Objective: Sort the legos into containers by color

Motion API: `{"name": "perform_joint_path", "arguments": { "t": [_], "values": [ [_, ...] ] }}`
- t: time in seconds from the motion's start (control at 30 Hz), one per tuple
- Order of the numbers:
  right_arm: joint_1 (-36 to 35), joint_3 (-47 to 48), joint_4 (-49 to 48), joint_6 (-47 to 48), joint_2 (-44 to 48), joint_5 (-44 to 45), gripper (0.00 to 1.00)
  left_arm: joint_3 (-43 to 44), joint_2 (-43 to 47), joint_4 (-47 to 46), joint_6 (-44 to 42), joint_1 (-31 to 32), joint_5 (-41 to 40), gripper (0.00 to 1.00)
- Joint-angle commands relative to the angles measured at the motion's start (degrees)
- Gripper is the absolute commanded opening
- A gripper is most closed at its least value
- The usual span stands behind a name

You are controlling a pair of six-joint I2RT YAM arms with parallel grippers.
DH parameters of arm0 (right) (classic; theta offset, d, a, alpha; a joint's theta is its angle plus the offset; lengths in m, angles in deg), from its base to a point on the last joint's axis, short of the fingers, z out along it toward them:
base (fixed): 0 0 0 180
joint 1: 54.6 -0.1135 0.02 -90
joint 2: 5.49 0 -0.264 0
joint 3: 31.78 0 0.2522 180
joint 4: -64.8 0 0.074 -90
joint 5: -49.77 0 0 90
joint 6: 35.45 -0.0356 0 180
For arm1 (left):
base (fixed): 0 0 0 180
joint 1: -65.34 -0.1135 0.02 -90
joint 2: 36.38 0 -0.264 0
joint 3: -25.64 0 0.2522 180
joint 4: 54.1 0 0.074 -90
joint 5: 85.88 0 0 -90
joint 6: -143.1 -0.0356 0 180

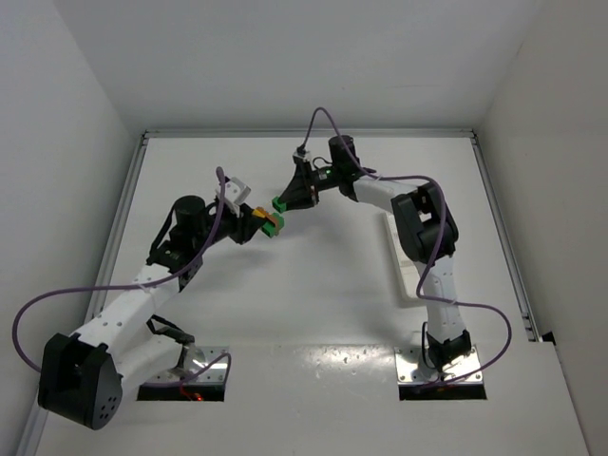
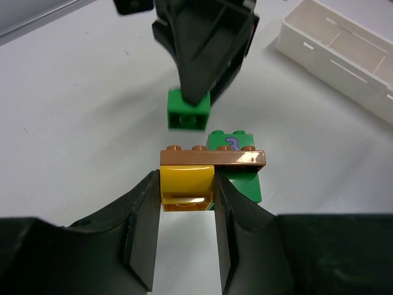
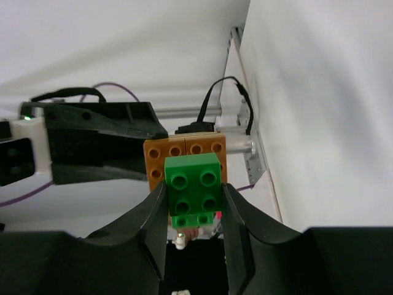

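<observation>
Left tool (image 2: 186,187): pressed onto the yellow brick (image 2: 184,179), one finger flat on each side face; only the near end gripped.
Stack: brown plate (image 2: 213,158) snapped across the top of the yellow brick, green numbered brick (image 2: 239,178) joined on top of its other half, another green brick under it; carried as one block, heavier to the right of the grip.
Right tool (image 3: 195,203): clamped on a separate green brick (image 3: 195,184), nose to nose with the stack; touching or just apart, cannot tell.
Tray (image 2: 344,70): on the bench (image 2: 73,110), off to the right, well apart from both tools.
Risk, twist: off-centre weight on smooth fingers, likely to swing the block round under any sideways pull.
Risk, wrong split: possible parting at the yellow-brown joint instead of the green one, leaving two colours joined.
Risk, drop: sudden release at the snap, enough to flick a brick onto the bench and out of easy reach.
Risk, contact: very little room between the two tools; a small push forward enough to knock fingers or dislodge either hold.
</observation>
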Motion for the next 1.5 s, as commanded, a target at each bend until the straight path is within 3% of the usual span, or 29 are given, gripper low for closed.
{"name": "perform_joint_path", "arguments": {
  "t": [0.0,0.33,0.5,0.57,0.7,0.8,1.0,1.17,1.47],
  "values": [
    [5.56,0.49,-0.53,1.47,1.65,-0.34,0.0,-1.27,3.5,1.19,-0.22,-0.29,-1.62,0.0],
    [9.69,-0.82,0.0,3.93,2.17,-1.39,0.0,-2.94,4.82,1.81,1.71,-0.29,-1.54,0.0],
    [13.64,-2.76,5.34,12.52,4.19,-1.92,0.0,-2.94,4.29,1.81,2.85,-0.29,-1.53,0.0],
    [17.42,-1.8,18.05,19.71,6.3,1.14,0.0,-2.94,4.29,1.81,2.86,-0.29,-2.05,0.0],
    [23.75,4.26,45.52,49.37,10.68,14.48,0.0,-2.94,4.29,1.81,3.38,-0.29,-2.06,0.0],
    [27.53,3.84,52.79,56.64,14.56,28.88,0.0,-2.94,3.15,1.2,3.38,-0.29,-1.53,0.0],
    [30.53,-2.31,58.78,66.76,23.44,42.79,0.0,-1.72,0.17,-1.88,3.38,0.24,-1.53,0.0],
    [29.91,-6.96,61.43,73.52,25.9,48.25,0.0,-0.57,-2.56,-3.11,3.38,0.24,-0.47,0.0],
    [28.78,-13.13,58.45,74.06,26.62,57.4,0.0,-0.04,-3.09,-3.11,3.38,0.76,-0.47,0.0]
  ]
}}
